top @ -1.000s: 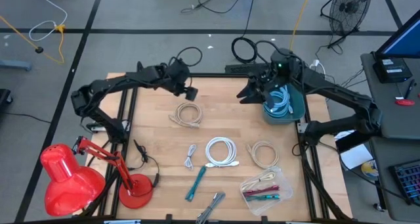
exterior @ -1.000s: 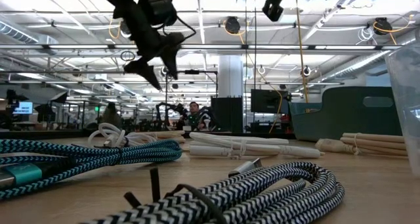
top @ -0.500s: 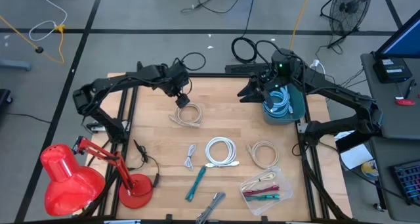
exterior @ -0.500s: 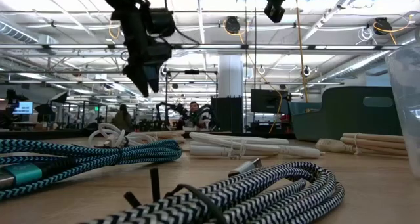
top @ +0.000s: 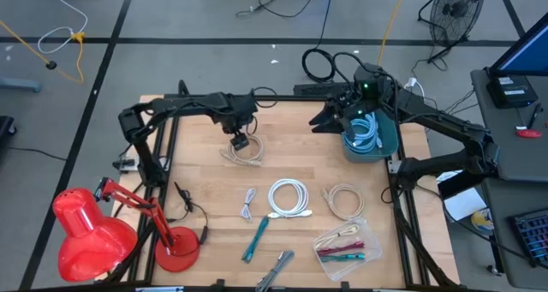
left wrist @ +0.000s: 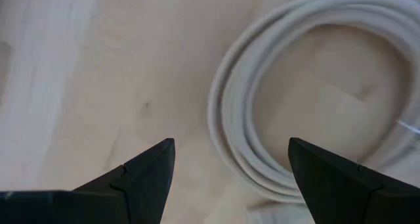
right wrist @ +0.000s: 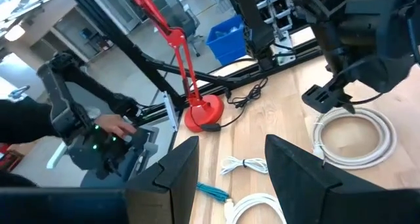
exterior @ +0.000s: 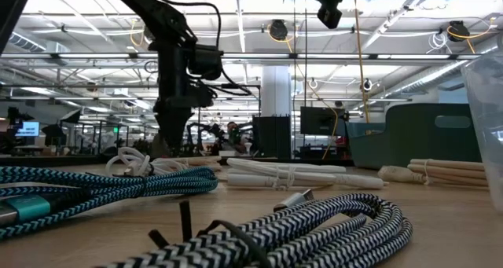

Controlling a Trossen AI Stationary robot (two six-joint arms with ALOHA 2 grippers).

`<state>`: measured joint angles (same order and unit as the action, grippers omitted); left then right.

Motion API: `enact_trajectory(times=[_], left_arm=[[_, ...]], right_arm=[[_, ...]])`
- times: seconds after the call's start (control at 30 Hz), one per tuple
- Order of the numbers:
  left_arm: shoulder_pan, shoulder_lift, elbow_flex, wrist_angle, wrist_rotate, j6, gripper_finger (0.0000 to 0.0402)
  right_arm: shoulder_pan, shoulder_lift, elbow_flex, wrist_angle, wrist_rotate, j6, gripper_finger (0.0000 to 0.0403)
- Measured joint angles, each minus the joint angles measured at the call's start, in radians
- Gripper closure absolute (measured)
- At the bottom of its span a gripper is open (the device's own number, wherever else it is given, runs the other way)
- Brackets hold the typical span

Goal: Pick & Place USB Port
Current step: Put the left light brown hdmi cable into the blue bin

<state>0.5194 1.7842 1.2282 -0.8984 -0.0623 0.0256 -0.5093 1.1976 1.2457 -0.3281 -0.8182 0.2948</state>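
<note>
Overhead layout of a cable pick-and-place cell. The left gripper (top: 239,141) hangs low over the beige coiled cable (top: 244,151) that lies at about 11 o'clock from the table (top: 197,181) centre; its fingers (left wrist: 141,178) are spread wide and hold nothing, straddling one side of the coil (left wrist: 262,119) in the left wrist view, apparently so that closing would trap the bundled strands rather than a single loop. The low view shows this gripper (exterior: 169,130) just above the coil, though contact cannot be judged. The right gripper (top: 330,121) waits at about 1 o'clock, raised beside the teal bin (top: 390,138), also parted and empty, probably parked there to leave the centre clear. The bin already holds a blue cable (top: 366,131) and seems to be the drop-off point. Other candidates lie toward 6 o'clock: a white coil (top: 288,198), a tan coil (top: 344,200), a small grey cable (top: 248,204), a teal braided cable (top: 255,238) and a clear pouch of cables (top: 341,243). A red desk lamp (top: 90,232) stands at 8 o'clock, on the table top. The step in hand appears to be the final descent before grasping.
</note>
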Motion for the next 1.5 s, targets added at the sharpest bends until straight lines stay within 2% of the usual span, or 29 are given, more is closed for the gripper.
enact_trajectory(times=[0.43,0.67,0.83,1.1,1.13,1.4,1.5], left_arm=[[0.009,0.129,0.000,0.029,0.007,-0.006,0.0103],[0.008,0.145,0.004,0.044,-0.014,-0.056,0.0113],[0.007,0.147,0.003,0.042,-0.007,-0.062,0.0184],[0.010,0.147,0.002,0.045,0.018,-0.146,0.0366],[0.010,0.147,0.002,0.045,0.021,-0.154,0.0378],[0.007,0.091,0.035,0.019,0.041,-0.266,0.0389],[0.006,0.043,0.088,0.018,0.050,-0.387,0.0389]], right_arm=[[0.021,0.000,0.000,0.001,0.088,0.001,0.0237],[0.032,0.000,0.000,0.001,0.092,0.011,0.0237],[0.044,0.000,0.000,0.001,0.093,0.012,0.0237],[0.065,0.000,0.000,0.001,0.140,0.012,0.0237],[0.067,0.000,0.000,0.001,0.141,0.012,0.0237],[0.089,0.000,0.000,0.001,0.143,0.034,0.0237],[0.101,0.000,0.000,0.000,0.181,0.051,0.0237]])
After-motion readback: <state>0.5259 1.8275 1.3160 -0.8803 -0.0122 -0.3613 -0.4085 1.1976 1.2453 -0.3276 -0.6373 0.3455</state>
